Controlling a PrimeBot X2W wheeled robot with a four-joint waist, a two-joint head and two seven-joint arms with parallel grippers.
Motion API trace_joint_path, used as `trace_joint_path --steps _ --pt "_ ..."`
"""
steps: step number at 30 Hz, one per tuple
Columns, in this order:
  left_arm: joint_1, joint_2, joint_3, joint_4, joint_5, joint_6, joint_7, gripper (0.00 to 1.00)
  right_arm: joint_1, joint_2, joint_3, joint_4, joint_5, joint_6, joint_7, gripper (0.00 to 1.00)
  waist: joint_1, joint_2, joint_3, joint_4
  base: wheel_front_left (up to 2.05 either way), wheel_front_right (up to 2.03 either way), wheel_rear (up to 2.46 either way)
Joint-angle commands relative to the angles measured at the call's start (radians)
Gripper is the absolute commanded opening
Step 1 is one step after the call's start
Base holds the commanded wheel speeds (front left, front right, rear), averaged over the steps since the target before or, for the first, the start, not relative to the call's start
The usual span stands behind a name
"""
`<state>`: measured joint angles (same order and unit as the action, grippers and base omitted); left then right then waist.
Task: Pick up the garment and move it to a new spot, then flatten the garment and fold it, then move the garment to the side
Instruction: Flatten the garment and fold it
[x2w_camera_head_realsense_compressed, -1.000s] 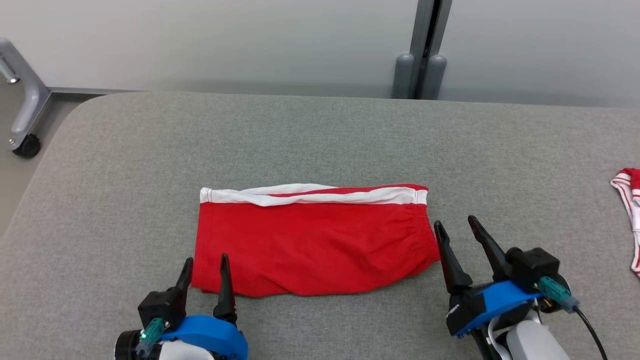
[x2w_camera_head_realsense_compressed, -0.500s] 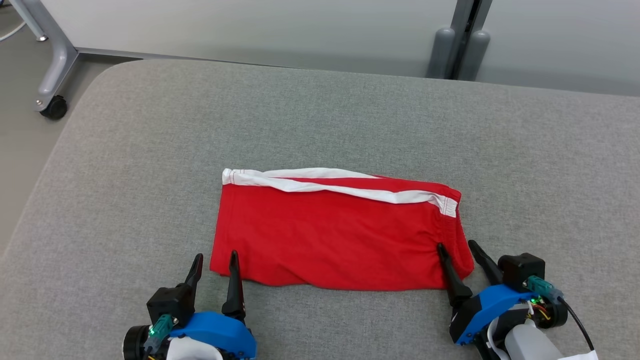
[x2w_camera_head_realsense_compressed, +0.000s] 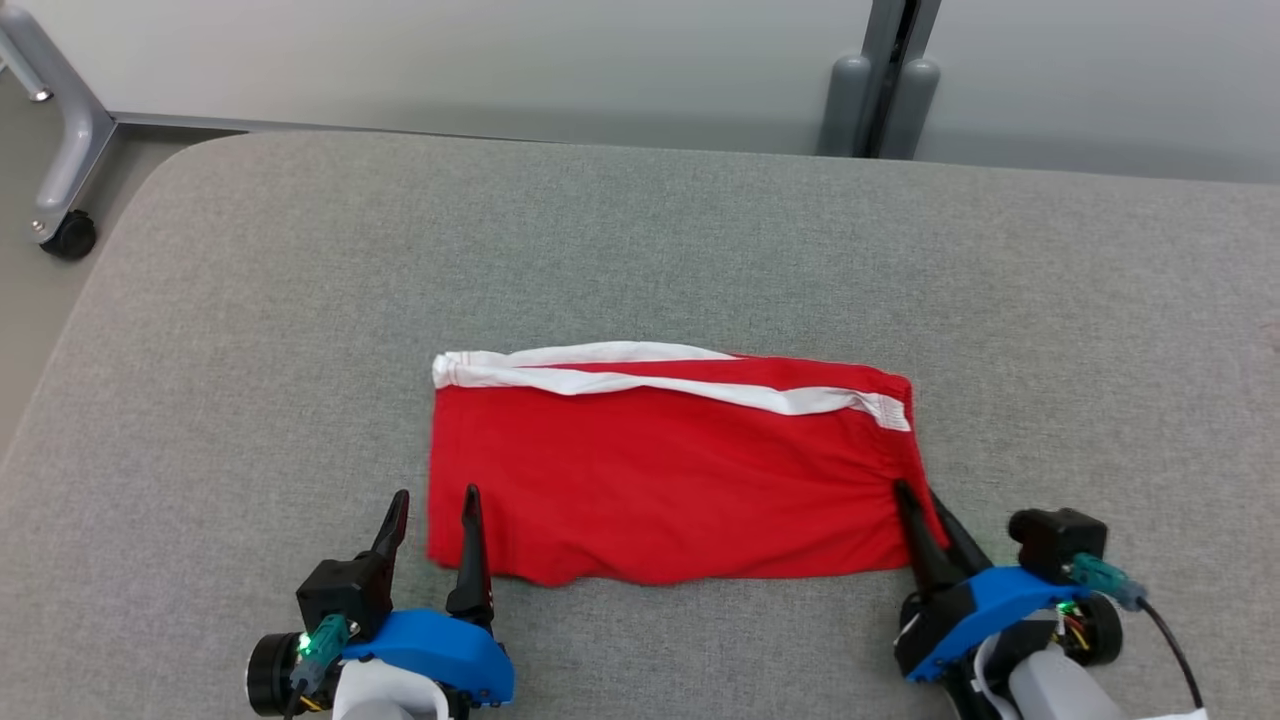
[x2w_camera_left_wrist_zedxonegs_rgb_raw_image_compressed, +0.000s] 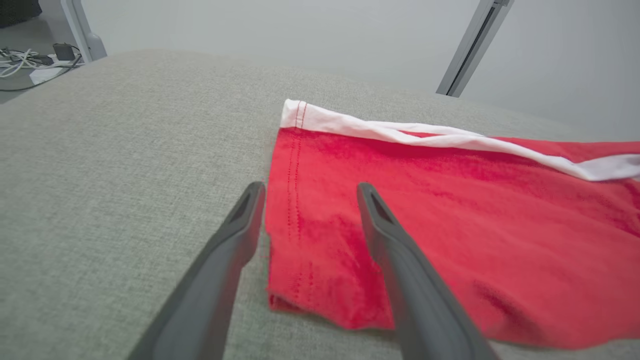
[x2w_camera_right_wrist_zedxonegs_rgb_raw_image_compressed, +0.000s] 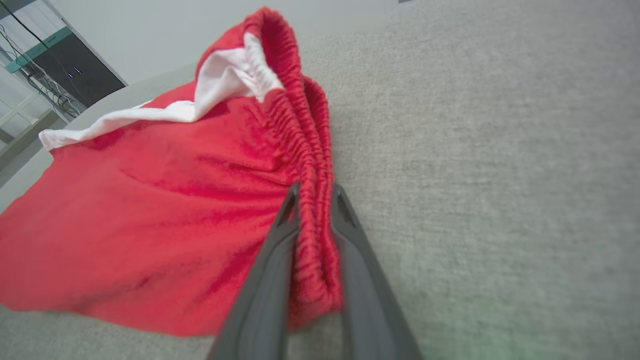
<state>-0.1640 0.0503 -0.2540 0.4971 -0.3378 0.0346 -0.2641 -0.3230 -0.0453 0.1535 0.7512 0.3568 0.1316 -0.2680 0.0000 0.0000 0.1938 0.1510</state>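
Shorts of red knit cloth with a white side stripe (x2w_camera_head_realsense_compressed: 660, 480) lie flat, and seemingly folded, in the lower middle of the head view, on the grey fabric-covered counter (x2w_camera_head_realsense_compressed: 640, 250). The stripe (x2w_camera_head_realsense_compressed: 700, 390) runs along their upper edge.

At the lower right, the right hand (x2w_camera_head_realsense_compressed: 915, 495) is pinched narrow on the gathered elastic waistband (x2w_camera_right_wrist_zedxonegs_rgb_raw_image_compressed: 295, 115). Its wrist view shows the ruched edge clamped between both fingers, with more than one layer caught.

At the lower left, the left hand (x2w_camera_head_realsense_compressed: 435, 493) stands wide and holds nothing. It straddles the stitched hem (x2w_camera_left_wrist_zedxonegs_rgb_raw_image_compressed: 292, 200), one finger over bare counter and the other over the red cloth.

The step in hand looks like folding the waistband end of the shorts over with the right hand alone. To do it well, the right hand should keep hold of every layer there, not the top one alone.

The right hand should then rise with only light tension on the cloth. Too much pull would stretch the elastic or drag it from the right fingers, and too little would let the middle sag and spoil the fold.
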Motion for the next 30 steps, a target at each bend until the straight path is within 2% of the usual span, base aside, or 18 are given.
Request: trace_joint_path --steps 1,7,9,12,16,22,25,30 --pt "0.005 0.000 0.012 -0.003 0.010 -0.002 0.000 1.00 0.040 -0.018 -0.062 -0.002 0.022 -0.002 0.005 0.00 0.0000 0.0000 -0.014 -0.014 0.00 0.00 0.00" --pt "0.044 0.001 0.027 -0.005 -0.006 -0.022 0.000 1.00 0.073 -0.051 -0.183 0.013 0.103 -0.002 0.005 0.00 0.0000 0.0000 -0.053 -0.053 0.00 0.00 0.00" --pt "0.056 0.000 0.015 0.005 -0.017 -0.037 0.000 1.00 0.073 -0.076 -0.204 0.016 0.117 -0.002 0.005 0.00 0.0000 0.0000 -0.062 -0.067 0.00 0.00 0.00" --pt "0.055 0.001 0.002 0.007 -0.027 -0.040 0.000 1.00 0.060 -0.080 -0.210 0.012 0.149 -0.001 0.004 0.00 0.0000 0.0000 -0.073 -0.082 0.00 0.00 0.00" --pt "0.050 0.001 -0.017 0.012 -0.036 -0.036 0.000 1.00 0.037 -0.066 -0.128 -0.026 0.217 -0.001 0.010 0.00 0.0000 0.0000 -0.082 -0.084 0.00 0.00 0.00" --pt "0.056 0.001 -0.039 0.027 -0.028 -0.043 0.000 1.00 0.022 -0.042 0.043 -0.175 0.346 -0.001 0.039 0.00 0.0000 0.0000 -0.094 -0.051 0.00 0.00 0.00" --pt "0.061 0.001 -0.045 0.034 -0.022 -0.043 0.000 1.00 0.022 -0.045 0.096 -0.211 0.360 -0.001 0.049 0.00 0.0000 0.0000 -0.098 -0.029 0.00 0.00 0.00" --pt "0.072 0.001 -0.057 0.040 -0.025 -0.046 0.000 1.00 0.003 -0.053 0.190 -0.225 0.342 -0.001 0.057 0.00 0.0000 0.0000 -0.102 0.046 0.00 0.00 0.00"
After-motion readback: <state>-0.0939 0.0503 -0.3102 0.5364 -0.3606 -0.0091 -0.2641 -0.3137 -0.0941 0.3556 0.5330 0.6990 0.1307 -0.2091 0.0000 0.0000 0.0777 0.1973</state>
